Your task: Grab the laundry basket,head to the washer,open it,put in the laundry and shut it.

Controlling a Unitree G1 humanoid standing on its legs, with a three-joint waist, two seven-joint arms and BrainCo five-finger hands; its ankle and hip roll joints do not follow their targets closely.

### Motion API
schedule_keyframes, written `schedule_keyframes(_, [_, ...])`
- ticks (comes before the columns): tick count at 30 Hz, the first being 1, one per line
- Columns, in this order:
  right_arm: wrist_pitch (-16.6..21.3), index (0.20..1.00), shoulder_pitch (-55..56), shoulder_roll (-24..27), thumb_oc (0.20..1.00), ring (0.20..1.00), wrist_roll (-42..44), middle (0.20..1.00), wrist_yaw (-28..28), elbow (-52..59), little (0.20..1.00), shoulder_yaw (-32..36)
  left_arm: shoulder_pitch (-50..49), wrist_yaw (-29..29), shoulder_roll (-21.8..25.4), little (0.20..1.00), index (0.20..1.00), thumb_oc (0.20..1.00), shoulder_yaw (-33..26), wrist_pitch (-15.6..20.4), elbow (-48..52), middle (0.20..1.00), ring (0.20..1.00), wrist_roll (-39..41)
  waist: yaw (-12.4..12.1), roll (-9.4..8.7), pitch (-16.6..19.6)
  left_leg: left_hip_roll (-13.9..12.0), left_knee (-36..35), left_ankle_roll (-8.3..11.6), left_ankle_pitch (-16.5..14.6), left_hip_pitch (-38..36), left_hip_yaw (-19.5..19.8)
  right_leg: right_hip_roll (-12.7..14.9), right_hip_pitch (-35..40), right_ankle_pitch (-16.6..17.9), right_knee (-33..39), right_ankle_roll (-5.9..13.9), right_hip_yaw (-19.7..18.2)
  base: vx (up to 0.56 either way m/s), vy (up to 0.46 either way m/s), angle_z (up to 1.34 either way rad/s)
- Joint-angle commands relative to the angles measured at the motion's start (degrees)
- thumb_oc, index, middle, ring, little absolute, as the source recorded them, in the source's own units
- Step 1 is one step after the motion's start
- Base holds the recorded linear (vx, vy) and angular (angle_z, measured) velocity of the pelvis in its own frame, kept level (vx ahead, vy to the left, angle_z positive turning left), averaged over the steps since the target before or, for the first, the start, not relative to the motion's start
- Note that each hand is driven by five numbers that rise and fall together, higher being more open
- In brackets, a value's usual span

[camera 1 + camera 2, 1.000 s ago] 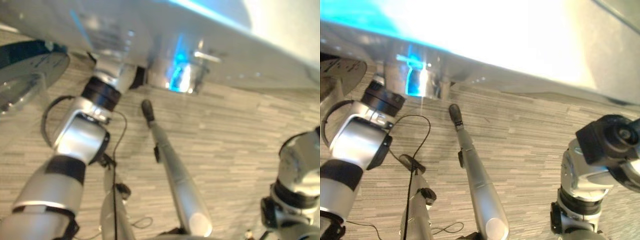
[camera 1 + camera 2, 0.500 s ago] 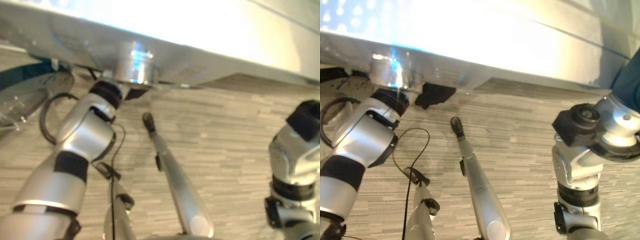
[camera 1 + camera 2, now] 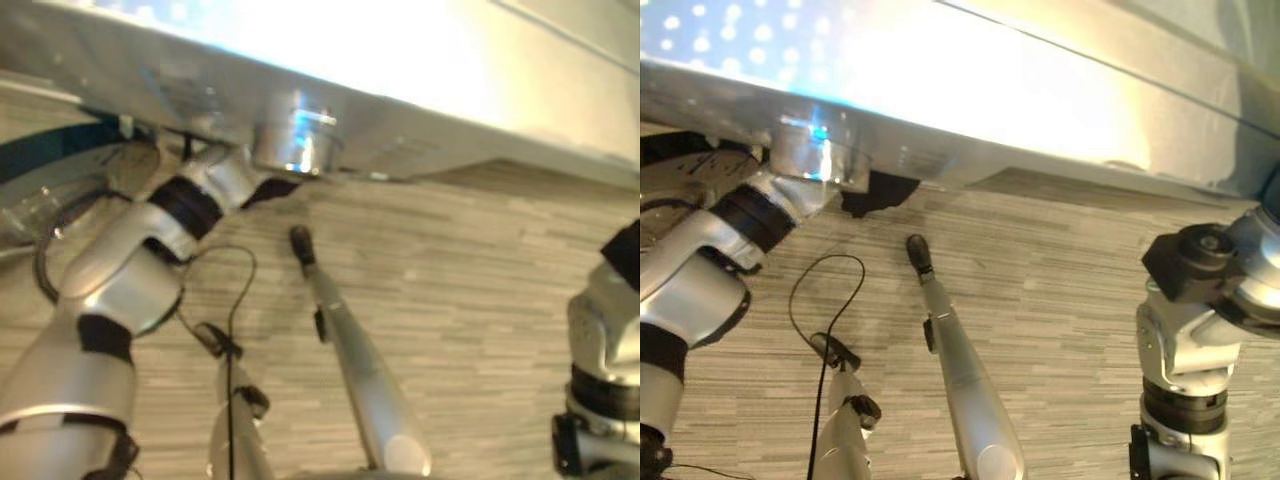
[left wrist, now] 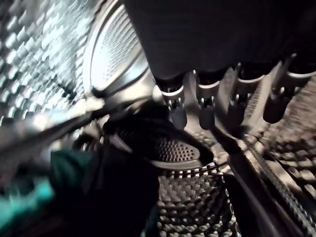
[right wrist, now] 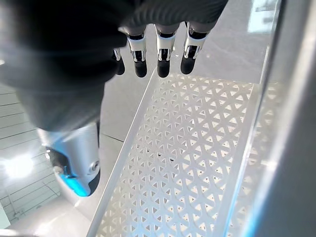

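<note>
Left hand: inside the perforated steel washer drum, fingers relaxed, grasping nothing.
Laundry: dark and teal cloth, apparently, lying in the drum below the fingertips, apart from them.
Right hand: fingers extended, empty, beside the white lattice-walled laundry basket.

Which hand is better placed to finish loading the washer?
Left, probably. The left hand is already inside the drum, fingers relaxed above dark laundry. The right hand is open beside the white basket.
</note>
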State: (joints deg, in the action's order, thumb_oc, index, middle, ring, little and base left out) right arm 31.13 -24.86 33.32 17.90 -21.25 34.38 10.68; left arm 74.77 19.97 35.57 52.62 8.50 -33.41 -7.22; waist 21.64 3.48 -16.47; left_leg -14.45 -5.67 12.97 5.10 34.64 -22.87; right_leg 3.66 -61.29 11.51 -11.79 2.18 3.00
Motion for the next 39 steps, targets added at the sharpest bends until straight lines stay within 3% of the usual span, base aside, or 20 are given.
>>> schedule_keyframes(1, [-1.3,1.000,2.9,2.5,1.000,1.000,-2.1,1.000,-1.8,-1.4,1.000,0.2,4.6,2.5,-2.3,1.000,1.000,1.000,-5.5,9.0,15.2,1.000,1.000,-6.5,0.0,6.48,-0.4,-7.8,0.7,0.92,-1.2,-14.6,1.4,1.2,-4.3,-12.7,-15.3,10.12,1.3,-0.05,0.016,0.01])
schedule_keyframes(3, [-1.3,1.000,4.9,1.0,1.000,1.000,-3.5,1.000,-2.6,-0.5,1.000,2.0,-5.7,2.5,0.8,1.000,1.000,1.000,-10.3,10.5,21.3,1.000,1.000,-5.6,-0.7,5.77,-0.6,-7.3,0.7,0.63,-0.7,-14.7,1.5,2.1,-2.5,-10.6,-13.6,9.51,2.0,-0.11,-0.032,0.01])
schedule_keyframes(4, [-1.8,1.000,7.2,-0.4,1.000,1.000,-4.7,1.000,-2.9,-0.1,1.000,3.1,-16.9,2.0,1.0,1.000,1.000,1.000,-15.3,11.2,25.3,1.000,1.000,-3.9,-1.2,5.29,-0.5,-6.8,0.7,0.37,-1.1,-15.4,2.1,2.9,-0.3,-10.0,-12.1,9.48,2.2,-0.11,-0.023,-0.02])
schedule_keyframes(5, [-1.9,1.000,7.7,-0.3,1.000,1.000,-4.7,1.000,-2.9,0.1,1.000,2.7,-18.0,1.7,1.2,1.000,1.000,1.000,-16.0,11.0,26.0,1.000,1.000,-3.9,-0.8,5.43,-0.4,-6.8,0.7,0.33,-1.1,-15.6,2.1,2.9,0.1,-10.0,-11.9,9.53,2.2,-0.06,0.083,-0.01])
schedule_keyframes(6, [-2.8,1.000,11.0,-1.2,1.000,1.000,-5.4,1.000,-2.2,0.4,1.000,4.6,-32.1,0.4,0.8,1.000,1.000,1.000,-22.0,12.6,29.8,1.000,1.000,0.0,-1.6,5.00,-0.2,-5.9,0.7,-0.32,-2.1,-16.6,2.9,3.8,2.5,-9.0,-10.6,9.56,2.4,-0.03,0.078,0.02])
schedule_keyframes(7, [-3.2,1.000,12.7,-1.6,1.000,1.000,-6.0,1.000,-2.0,0.5,1.000,5.7,-38.1,-0.8,0.6,1.000,1.000,1.000,-24.1,13.3,31.4,1.000,1.000,1.8,-1.9,4.67,-0.1,-5.4,0.7,-0.67,-2.8,-17.2,3.4,4.2,3.7,-8.9,-10.1,9.56,2.3,-0.04,0.080,0.01])
schedule_keyframes(8, [-5.5,1.000,11.4,-0.4,1.000,1.000,-8.1,1.000,-3.9,-8.1,1.000,4.1,-42.8,-3.0,-1.4,1.000,1.000,1.000,-23.9,13.9,31.7,1.000,1.000,4.8,-3.6,4.33,0.3,-4.7,0.7,-0.97,-3.4,-17.5,4.4,4.9,5.5,-8.6,-9.6,9.42,2.3,-0.02,0.035,0.06])
schedule_keyframes(9, [-5.5,1.000,11.2,-0.1,1.000,1.000,-7.4,1.000,-4.4,-11.0,1.000,3.7,-47.7,-4.1,-0.1,1.000,1.000,1.000,-25.4,14.5,34.0,1.000,1.000,5.9,-3.7,4.25,0.1,-4.3,0.7,-1.43,-3.9,-18.4,4.9,5.2,6.9,-8.4,-9.2,9.49,2.4,-0.03,0.046,0.08])
schedule_keyframes(12, [-7.1,1.000,12.5,-0.1,1.000,1.000,-12.3,1.000,-6.4,-12.7,1.000,4.7,-61.8,-8.5,-0.7,1.000,1.000,1.000,-28.8,15.1,33.2,1.000,1.000,11.6,-5.1,3.49,0.6,-2.6,0.9,-2.48,-5.9,-22.0,6.1,6.6,12.2,-7.7,-7.5,9.92,2.8,-0.01,0.085,0.39])
schedule_keyframes(17, [-9.9,1.000,10.0,5.0,1.000,1.000,-15.4,1.000,-8.3,-20.4,1.000,4.8,-71.1,-11.9,-0.2,1.000,1.000,1.000,-30.5,14.7,30.4,1.000,1.000,14.1,-6.8,2.44,1.3,-1.1,3.6,-3.52,-8.5,-26.2,7.6,8.4,21.1,-6.5,-4.1,10.45,3.7,0.03,0.101,0.34])
schedule_keyframes(18, [-10.8,1.000,10.9,5.8,1.000,1.000,-16.5,1.000,-8.4,-23.3,1.000,6.5,-73.6,-13.7,-0.5,1.000,1.000,1.000,-30.6,14.9,28.0,1.000,1.000,14.2,-7.7,1.46,2.9,0.1,5.7,-4.05,-10.6,-28.4,8.6,10.3,26.9,-5.7,-1.7,11.01,4.5,0.04,0.117,0.26])
schedule_keyframes(27, [-17.2,1.000,11.8,14.7,1.000,1.000,-22.4,1.000,-10.8,-38.8,1.000,10.0,-76.6,-14.7,-2.7,1.000,1.000,1.000,-31.4,13.2,24.5,1.000,1.000,9.5,-9.1,-1.87,6.8,3.1,8.7,-5.69,-14.8,-35.1,10.4,14.3,40.9,-2.8,5.4,12.37,6.6,0.06,0.130,0.14])
schedule_keyframes(28, [-17.5,1.000,19.8,6.9,1.000,1.000,-30.7,1.000,-10.6,-23.8,1.000,9.5,-77.7,-12.9,-5.1,1.000,1.000,1.000,-33.8,12.0,24.3,1.000,1.000,8.6,-8.1,-1.40,6.7,2.7,9.1,-5.89,-16.3,-36.9,9.9,13.9,42.0,-3.1,5.5,12.59,6.4,0.06,0.169,0.01])
schedule_keyframes(30, [-17.7,1.000,32.4,2.3,1.000,1.000,-40.9,1.000,-4.8,-9.4,1.000,15.4,-78.0,-12.3,-8.1,1.000,1.000,1.000,-36.2,10.8,18.5,1.000,1.000,4.8,-5.9,-2.41,7.9,3.8,9.2,-6.63,-16.8,-37.9,9.4,14.1,42.9,-1.9,6.7,12.82,6.0,0.06,0.165,-0.05])
schedule_keyframes(31, [-18.3,1.000,37.5,0.2,1.000,1.000,-42.4,1.000,-3.6,-7.5,1.000,17.9,-78.8,-11.7,-8.6,1.000,1.000,1.000,-36.9,10.5,17.1,1.000,1.000,3.6,-5.6,-2.73,8.8,4.0,9.2,-6.82,-17.1,-38.5,9.2,14.1,43.6,-1.6,7.2,12.82,5.9,0.04,0.132,-0.15])
schedule_keyframes(34, [-20.8,1.000,46.9,-6.7,1.000,1.000,-38.9,1.000,-2.1,-11.3,1.000,17.7,-82.5,-12.2,-7.9,1.000,1.000,1.000,-38.1,9.8,16.8,1.000,1.000,0.9,-4.8,-3.90,10.3,4.3,9.4,-7.40,-18.0,-40.4,8.7,14.2,45.5,-0.6,8.6,12.82,5.2,0.02,0.121,-0.40])
schedule_keyframes(35, [-21.6,1.000,53.4,-10.4,1.000,1.000,-34.9,1.000,0.0,-17.5,1.000,15.2,-84.8,-12.6,-7.0,1.000,1.000,1.000,-38.1,10.4,14.1,1.000,1.000,-0.2,-4.4,-4.92,11.0,4.7,9.4,-7.82,-18.5,-42.0,8.2,14.3,47.0,0.4,9.5,12.82,4.6,0.00,0.142,-0.15])
schedule_keyframes(36, [-21.5,1.000,53.4,-10.4,1.000,1.000,-34.8,1.000,-0.1,-17.6,1.000,15.1,-84.9,-12.6,-6.9,1.000,1.000,1.000,-38.2,10.5,14.0,1.000,1.000,-0.3,-4.3,-5.20,11.1,4.9,9.4,-7.80,-18.2,-41.9,8.1,14.5,46.9,0.7,9.6,12.82,4.5,-0.02,0.186,-0.24])
schedule_keyframes(37, [-23.0,0.846,57.3,-14.6,0.846,0.846,-27.6,0.846,1.7,-31.5,0.846,11.5,-88.5,-12.5,-6.7,1.000,1.000,1.000,-40.4,10.3,12.7,1.000,1.000,0.7,-4.0,-5.63,11.2,5.2,9.4,-8.09,-18.8,-43.0,7.7,14.5,47.7,1.7,10.3,12.82,3.7,-0.04,0.084,-0.20])
schedule_keyframes(39, [-23.5,0.937,57.9,-15.2,0.937,0.937,-26.3,0.937,2.4,-36.7,0.937,10.2,-89.2,-12.4,-6.6,1.000,1.000,1.000,-41.3,10.3,11.7,1.000,1.000,1.1,-4.0,-5.88,11.1,5.4,9.4,-8.12,-18.8,-43.3,7.7,14.6,47.9,2.2,10.6,12.82,3.4,-0.03,0.082,-0.12])
